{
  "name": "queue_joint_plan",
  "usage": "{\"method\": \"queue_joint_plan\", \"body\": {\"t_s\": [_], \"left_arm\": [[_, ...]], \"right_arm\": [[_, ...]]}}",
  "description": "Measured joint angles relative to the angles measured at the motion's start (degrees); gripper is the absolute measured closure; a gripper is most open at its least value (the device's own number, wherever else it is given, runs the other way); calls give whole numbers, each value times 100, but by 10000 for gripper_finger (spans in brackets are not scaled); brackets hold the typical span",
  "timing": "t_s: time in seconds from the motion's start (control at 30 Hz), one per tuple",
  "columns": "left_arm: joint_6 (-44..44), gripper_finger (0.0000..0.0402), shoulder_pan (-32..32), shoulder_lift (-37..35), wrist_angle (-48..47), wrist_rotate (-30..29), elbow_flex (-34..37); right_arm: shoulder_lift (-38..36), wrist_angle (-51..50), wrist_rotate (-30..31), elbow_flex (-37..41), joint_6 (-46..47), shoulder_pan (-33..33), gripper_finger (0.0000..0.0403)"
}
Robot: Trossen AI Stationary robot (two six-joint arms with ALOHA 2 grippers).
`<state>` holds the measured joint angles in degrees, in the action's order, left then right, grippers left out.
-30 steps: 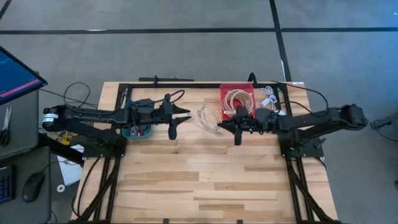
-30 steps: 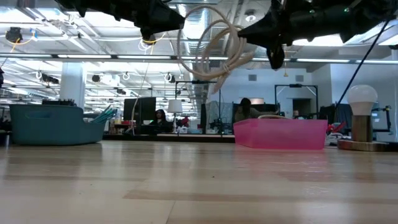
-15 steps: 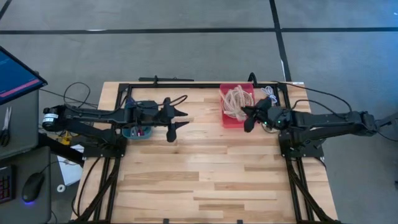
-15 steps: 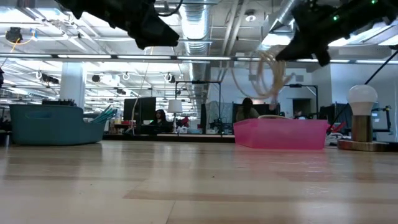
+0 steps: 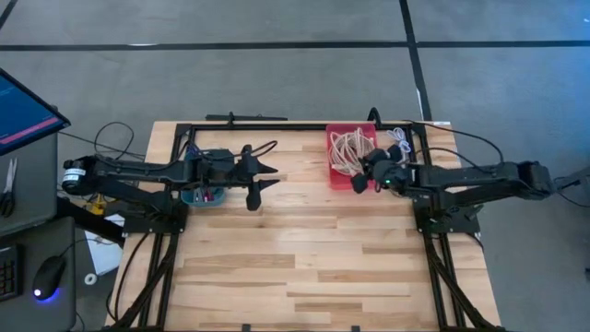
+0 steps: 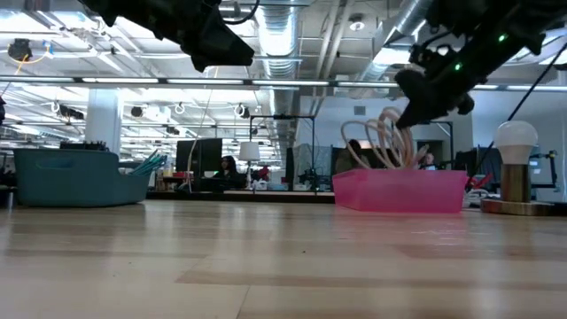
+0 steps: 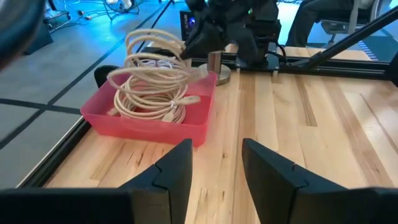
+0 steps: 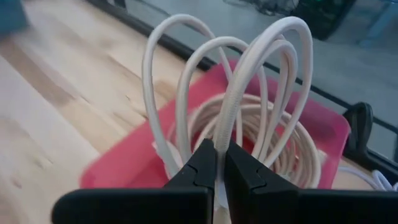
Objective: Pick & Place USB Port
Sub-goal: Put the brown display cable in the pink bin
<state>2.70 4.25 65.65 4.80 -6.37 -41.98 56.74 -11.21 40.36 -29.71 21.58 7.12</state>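
Observation:
A coil of cream USB cable [image 8: 249, 74] stands in loops over the red bin [image 5: 339, 177] at the table's far right, with my right gripper [image 8: 221, 163] shut on it. The low view shows the loops [image 6: 383, 142] rising above the bin's rim [image 6: 399, 177]. More cream cable [image 7: 155, 99] lies coiled inside the bin [image 7: 149, 127]. My left gripper [image 5: 265, 178] hovers open over the table's far left part, beside a teal bin [image 5: 203, 195], with nothing between its fingers [image 7: 177, 168]. My right gripper pinches several strands of the coil [image 8: 225, 140] between its two fingers, where the loops bunch together. The fingers slant down toward the red bin from the table's right side. The loops fan out past the fingertips over the bin; the bin's wall hides the coil's lower end.
A white bulb on a wooden base [image 6: 516, 151] stands to the right of the red bin. A loose white cable [image 5: 398, 143] lies at the far right edge. A black frame rail [image 5: 277, 124] runs along the table's far edge. Bare wood [image 5: 304, 258] spreads toward the near edge.
My right gripper has carried the coil from over the table's middle toward the right, to the red bin, turning its wrist and sinking. The coil, then high above the table between both grippers, now dips into the bin. My left gripper has sunk a little.

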Motion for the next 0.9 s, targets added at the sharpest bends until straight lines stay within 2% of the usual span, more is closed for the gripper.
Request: {"method": "queue_joint_plan", "body": {"t_s": [0.2, 0.4, 0.73, 0.9], "left_arm": [[0, 266, 0, -2, -4, 0, 0], [0, 266, 0, -2, -4, 0, 0], [-2, 266, 0, -2, -4, 1, 0], [-2, 266, 0, -2, -4, 2, 0]], "right_arm": [[691, 129, -16, -10, 73, 186, 400], [1027, 280, -126, -22, 75, 222, 397], [1075, 455, -255, -4, 101, 233, 301], [1075, 469, -1012, -307, 71, 231, 275]]}}
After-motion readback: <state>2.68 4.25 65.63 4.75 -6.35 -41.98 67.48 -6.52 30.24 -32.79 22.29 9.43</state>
